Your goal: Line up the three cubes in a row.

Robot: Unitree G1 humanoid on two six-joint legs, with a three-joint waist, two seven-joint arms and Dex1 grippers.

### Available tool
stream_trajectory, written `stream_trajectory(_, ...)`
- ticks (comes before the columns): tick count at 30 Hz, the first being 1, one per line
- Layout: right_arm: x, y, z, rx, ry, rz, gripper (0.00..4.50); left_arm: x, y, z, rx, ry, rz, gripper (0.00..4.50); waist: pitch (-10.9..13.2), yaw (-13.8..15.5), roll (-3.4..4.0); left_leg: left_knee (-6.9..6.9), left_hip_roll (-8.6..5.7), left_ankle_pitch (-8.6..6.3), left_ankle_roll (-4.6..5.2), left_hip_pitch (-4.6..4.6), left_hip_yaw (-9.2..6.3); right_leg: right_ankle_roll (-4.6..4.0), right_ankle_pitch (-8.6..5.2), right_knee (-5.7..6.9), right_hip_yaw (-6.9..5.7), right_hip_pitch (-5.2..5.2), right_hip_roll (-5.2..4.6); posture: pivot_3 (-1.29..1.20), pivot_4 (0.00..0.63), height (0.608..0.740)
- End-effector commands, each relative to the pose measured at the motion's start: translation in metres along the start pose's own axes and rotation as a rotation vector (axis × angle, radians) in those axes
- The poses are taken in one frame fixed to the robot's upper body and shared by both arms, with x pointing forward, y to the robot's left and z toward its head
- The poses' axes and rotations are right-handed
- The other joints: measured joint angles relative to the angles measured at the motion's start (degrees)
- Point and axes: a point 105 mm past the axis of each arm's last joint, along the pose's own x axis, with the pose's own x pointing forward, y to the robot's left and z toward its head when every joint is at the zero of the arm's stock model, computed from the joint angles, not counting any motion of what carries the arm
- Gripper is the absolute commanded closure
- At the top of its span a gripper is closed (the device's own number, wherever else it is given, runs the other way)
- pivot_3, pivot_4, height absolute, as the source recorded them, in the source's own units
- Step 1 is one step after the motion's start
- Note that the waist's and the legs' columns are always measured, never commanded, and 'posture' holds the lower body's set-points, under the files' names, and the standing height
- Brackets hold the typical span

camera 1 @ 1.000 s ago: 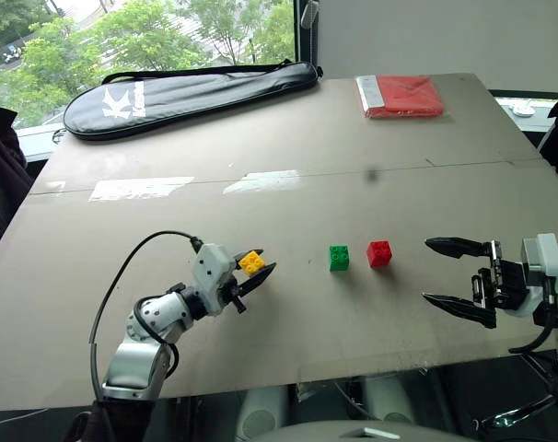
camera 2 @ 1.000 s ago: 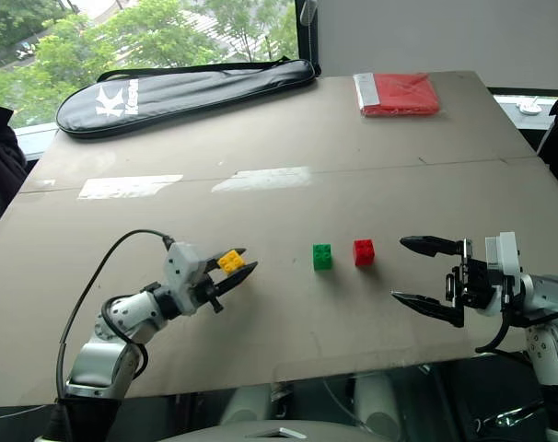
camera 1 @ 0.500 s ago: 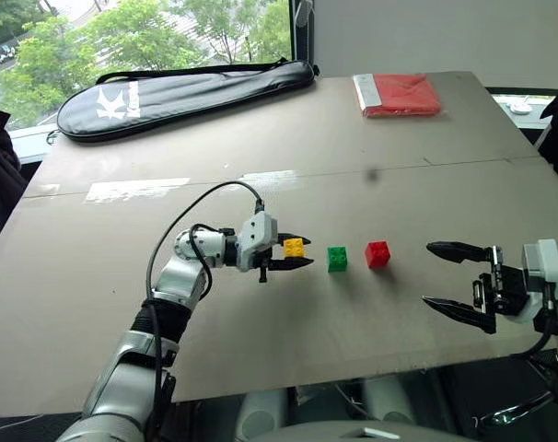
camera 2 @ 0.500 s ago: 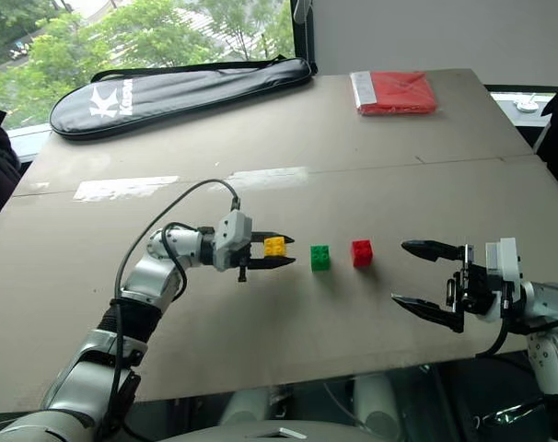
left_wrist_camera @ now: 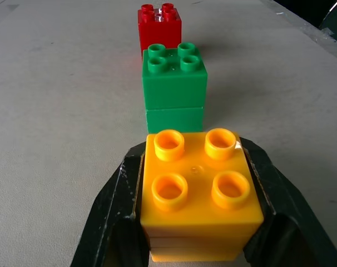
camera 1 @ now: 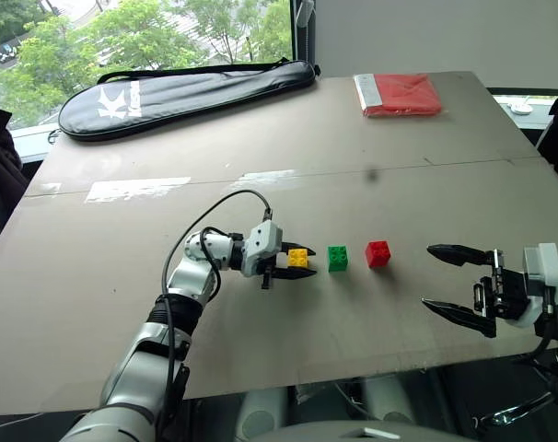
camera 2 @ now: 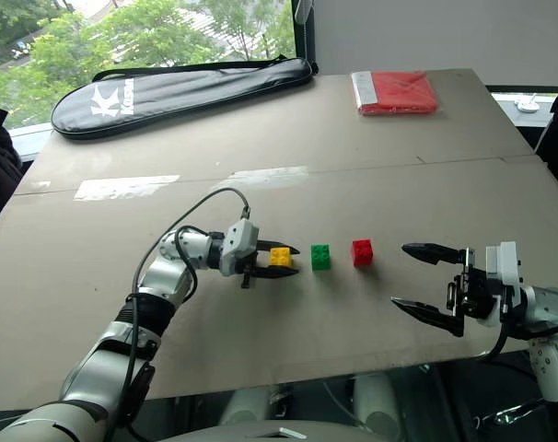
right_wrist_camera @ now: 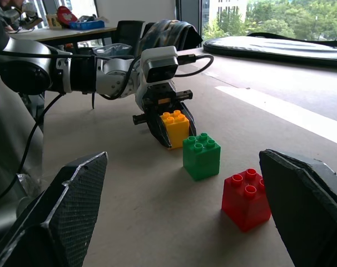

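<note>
A: How do the jaws stand?

B: The left gripper (camera 1: pixel 296 261), a little left of the middle of the head picture, pinches the yellow cube (camera 1: pixel 298 258) between its two black fingers (left_wrist_camera: pixel 110 214); one finger presses on each side of it. The right gripper (camera 1: pixel 459 285), at the lower right of the picture, has its jaws spread wide, with nothing between them.

A: And where are the cubes?

B: The yellow one is low over the table (camera 1: pixel 261 138), just left of the green cube (camera 1: pixel 338 257), near it but apart. I cannot tell if it touches the table. The red cube (camera 1: pixel 378 253) sits right of the green one, with a small gap. The three make nearly one line across the middle.

A: Anything farther out?

B: A black racket bag (camera 1: pixel 187 95) in the upper left, a flat red packet (camera 1: pixel 401 94) in the upper right
</note>
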Motion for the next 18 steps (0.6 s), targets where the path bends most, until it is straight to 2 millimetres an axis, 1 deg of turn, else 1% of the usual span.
stream_trajectory(1,-0.002,-0.001,0.012,-0.058,-0.009,0.005,0.0,-0.002,0.002,-0.001,0.025,0.006,0.026,3.16,0.0,0.0,0.0,0.0,0.0,0.0,0.0,0.0,0.0,0.03,0.02,0.0,0.0,0.0,0.0,0.0,0.15,0.701)
stream_trajectory(5,-0.001,-0.002,0.011,-0.059,-0.009,0.008,0.0,-0.002,0.001,-0.002,0.017,0.009,0.026,3.16,0.0,0.0,0.0,0.0,0.0,0.0,0.0,0.0,0.01,0.05,0.03,0.0,0.0,0.0,0.0,0.0,0.15,0.701)
stream_trajectory(6,-0.001,-0.002,0.011,-0.061,-0.009,0.008,0.0,-0.002,0.001,-0.002,0.016,0.009,0.027,2.36,0.0,0.0,0.0,0.0,0.0,0.0,0.0,0.01,0.0,0.03,0.02,0.0,0.0,0.0,0.0,0.0,0.15,0.701)
stream_trajectory(7,-0.001,-0.002,0.011,-0.062,-0.009,0.009,0.0,-0.002,0.002,-0.003,0.016,0.013,0.031,2.15,0.0,0.0,0.0,0.0,0.0,0.0,0.0,0.01,0.0,0.03,0.02,0.0,0.0,0.0,0.0,0.0,0.15,0.701)
stream_trajectory(8,0.0,-0.002,0.011,-0.062,-0.009,0.011,0.0,-0.003,0.003,-0.003,0.016,0.015,0.033,1.8,0.0,0.0,0.0,0.0,0.0,0.0,0.0,0.01,0.0,0.02,0.01,0.0,0.0,0.0,0.0,0.0,0.15,0.701)
stream_trajectory(10,0.0,-0.002,0.011,-0.063,-0.009,0.013,0.0,-0.003,0.004,-0.004,0.019,0.018,0.044,1.25,0.0,0.0,0.0,0.0,0.0,0.0,0.0,0.01,0.0,0.02,0.01,0.0,0.0,0.0,0.0,0.0,0.15,0.701)
stream_trajectory(13,-0.001,-0.002,0.01,-0.063,-0.006,0.016,0.0,-0.005,0.007,-0.004,0.031,0.025,0.074,0.02,0.0,0.0,0.0,0.0,0.0,0.0,0.0,0.01,-0.01,0.06,0.04,0.0,0.0,0.0,0.0,0.0,0.15,0.701)
stream_trajectory(16,-0.002,-0.002,0.009,-0.062,-0.004,0.016,0.0,-0.011,0.011,-0.003,0.044,0.026,0.114,0.02,0.0,0.0,0.0,0.0,0.0,0.0,0.0,0.01,-0.01,0.08,0.05,0.0,-0.01,0.01,0.0,0.0,0.15,0.701)
stream_trajectory(18,-0.004,-0.001,0.007,-0.058,0.001,0.01,0.0,-0.021,0.01,0.003,0.035,0.008,0.146,0.02,0.0,-0.1,0.0,0.0,0.0,0.0,0.0,0.02,-0.01,0.08,0.05,0.01,0.0,0.0,0.0,0.0,0.15,0.701)
